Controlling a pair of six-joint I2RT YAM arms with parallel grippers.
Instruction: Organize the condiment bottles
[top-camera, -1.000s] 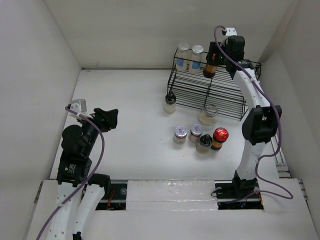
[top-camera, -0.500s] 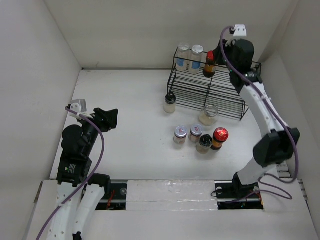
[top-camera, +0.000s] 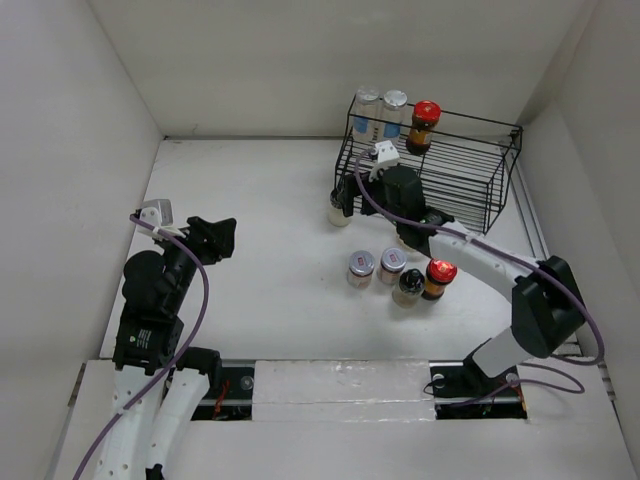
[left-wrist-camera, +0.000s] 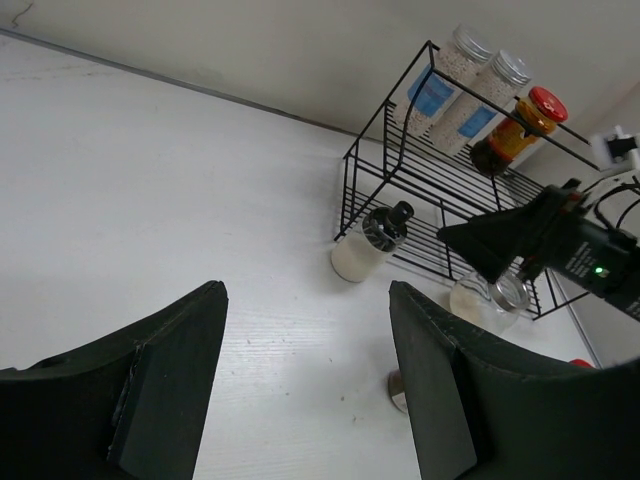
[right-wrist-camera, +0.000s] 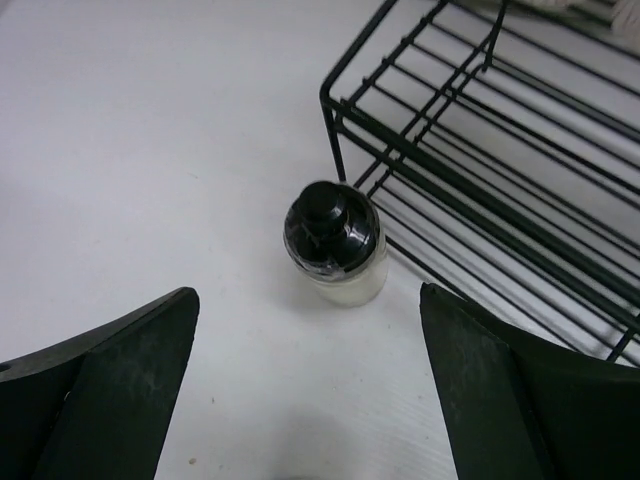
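Note:
My right gripper (right-wrist-camera: 306, 290) is open and empty, low over the table. A black-capped jar of pale powder (right-wrist-camera: 335, 240) stands just ahead of its fingertips, untouched, at the black wire rack's front left corner (right-wrist-camera: 340, 105). In the top view that gripper (top-camera: 350, 192) half hides the jar (top-camera: 338, 211). Two silver-lidded clear jars (top-camera: 366, 110) (top-camera: 394, 112) and a red-lidded brown bottle (top-camera: 424, 125) stand on the rack's top shelf. Two silver-lidded jars (top-camera: 360, 267) (top-camera: 392, 264), a black-capped one (top-camera: 408, 287) and a red-lidded one (top-camera: 438, 275) stand in front. My left gripper (top-camera: 215, 238) is open and empty.
The rack (top-camera: 440, 175) fills the back right corner. A wider clear jar (left-wrist-camera: 490, 297) stands before it, under my right arm and hidden in the top view. White walls close the table on three sides. The left gripper (left-wrist-camera: 305, 290) hovers over bare table at the left.
My right gripper let go of the red-lidded bottle on the rack's top shelf, drew back, then swung down and left to the black-capped jar. The left arm has not moved.

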